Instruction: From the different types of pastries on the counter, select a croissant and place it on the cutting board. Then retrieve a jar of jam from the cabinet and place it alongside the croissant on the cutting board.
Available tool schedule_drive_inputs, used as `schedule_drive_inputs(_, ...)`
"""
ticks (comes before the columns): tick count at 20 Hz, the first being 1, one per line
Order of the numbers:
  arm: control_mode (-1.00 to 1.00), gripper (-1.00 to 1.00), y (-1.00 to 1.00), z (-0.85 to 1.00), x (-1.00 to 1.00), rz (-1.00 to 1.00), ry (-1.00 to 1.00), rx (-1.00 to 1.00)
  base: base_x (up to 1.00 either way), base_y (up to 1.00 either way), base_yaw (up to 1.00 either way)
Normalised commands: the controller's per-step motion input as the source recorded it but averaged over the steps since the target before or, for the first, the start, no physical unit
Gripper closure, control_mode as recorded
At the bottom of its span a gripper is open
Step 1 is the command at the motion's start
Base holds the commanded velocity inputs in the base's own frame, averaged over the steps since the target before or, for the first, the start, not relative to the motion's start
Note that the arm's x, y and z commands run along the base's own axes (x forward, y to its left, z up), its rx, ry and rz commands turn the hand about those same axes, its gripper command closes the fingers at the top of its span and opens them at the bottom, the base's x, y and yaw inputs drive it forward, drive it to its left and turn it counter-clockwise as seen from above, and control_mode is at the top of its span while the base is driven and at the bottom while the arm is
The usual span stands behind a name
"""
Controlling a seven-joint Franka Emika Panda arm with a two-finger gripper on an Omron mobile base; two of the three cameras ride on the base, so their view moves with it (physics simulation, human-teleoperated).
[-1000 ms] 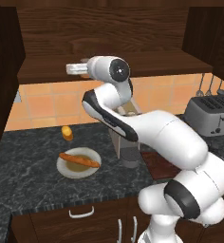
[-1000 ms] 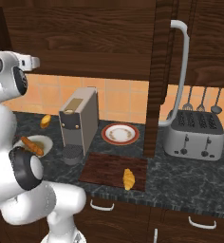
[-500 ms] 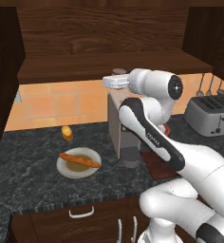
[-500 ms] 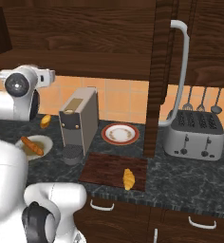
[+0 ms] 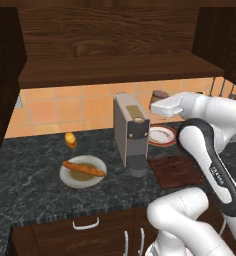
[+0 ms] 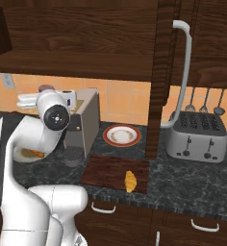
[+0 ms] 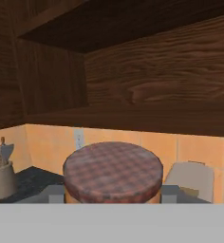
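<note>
Our gripper (image 7: 113, 192) clamps the jar of jam (image 7: 113, 173); we see the croissant (image 6: 130, 181) on the cutting board (image 6: 106, 169).

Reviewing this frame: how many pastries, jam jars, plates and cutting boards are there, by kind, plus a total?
Pastries: 3 (baguette stick, bun, croissant)
Jam jar: 1
Plates: 2 (white plate, red-rimmed plate)
Cutting board: 1
Total: 7

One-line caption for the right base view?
Croissant lies on the cutting board while the arm carries the jam jar beside the coffee machine.
</note>
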Motion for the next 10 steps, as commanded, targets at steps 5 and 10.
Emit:
schedule_drive_inputs(5, -1.00, 1.00, -0.60, -0.46, -0.45, 0.15, 0.00, -0.01, 0.00, 0.00, 0.00)
schedule_drive_inputs(10, -1.00, 1.00, -0.42, -0.52, -0.09, 0.17, 0.00, -0.01, 0.00, 0.00, 0.00)
